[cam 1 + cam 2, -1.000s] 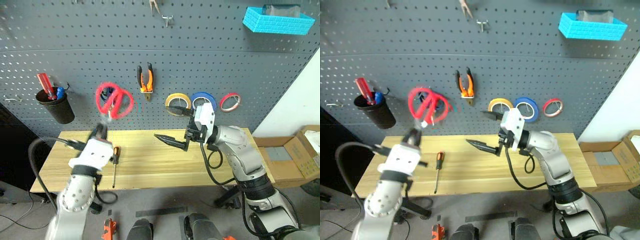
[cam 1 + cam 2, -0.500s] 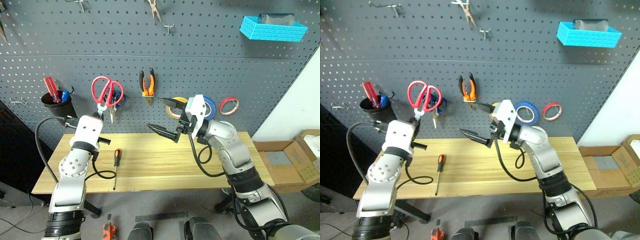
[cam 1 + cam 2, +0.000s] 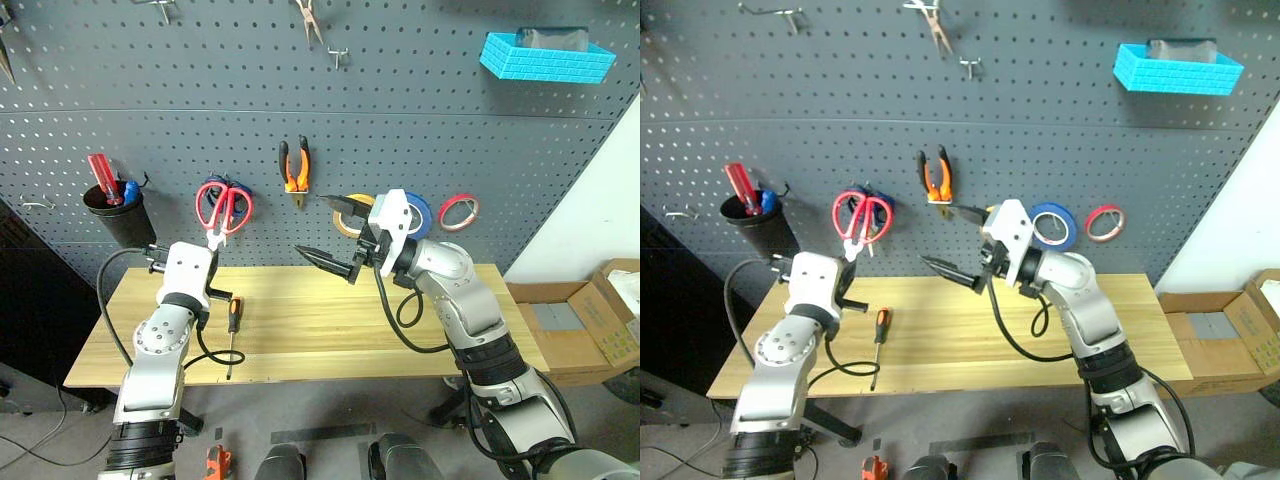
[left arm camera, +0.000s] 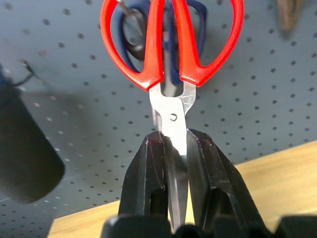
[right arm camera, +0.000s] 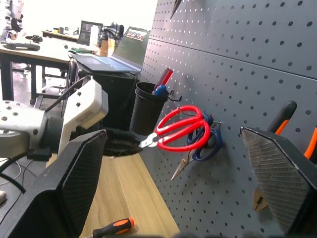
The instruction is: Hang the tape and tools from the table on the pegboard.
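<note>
Red-handled scissors (image 3: 222, 205) sit handles-up against the pegboard (image 3: 420, 120), blades pinched, looks like right on a hook. Orange-and-black pliers (image 3: 292, 168) and tan tape (image 3: 352, 206) hang there; the slim screwdriver (image 3: 231, 328) lies on the tabletop (image 3: 320, 330).

Pegboard behind the table, tools along it.

On the pegboard (image 3: 420, 120), the cup (image 3: 118, 216) hangs far left; rightward come the scissors (image 3: 223, 205), directly in front of a second pair, then the pliers (image 3: 293, 168) and three tape rolls (image 3: 405, 207). A bin (image 3: 545, 57) sits upper right. On the table (image 3: 300, 330) the screwdriver (image 3: 230, 335) lies left, below the scissors.
</note>
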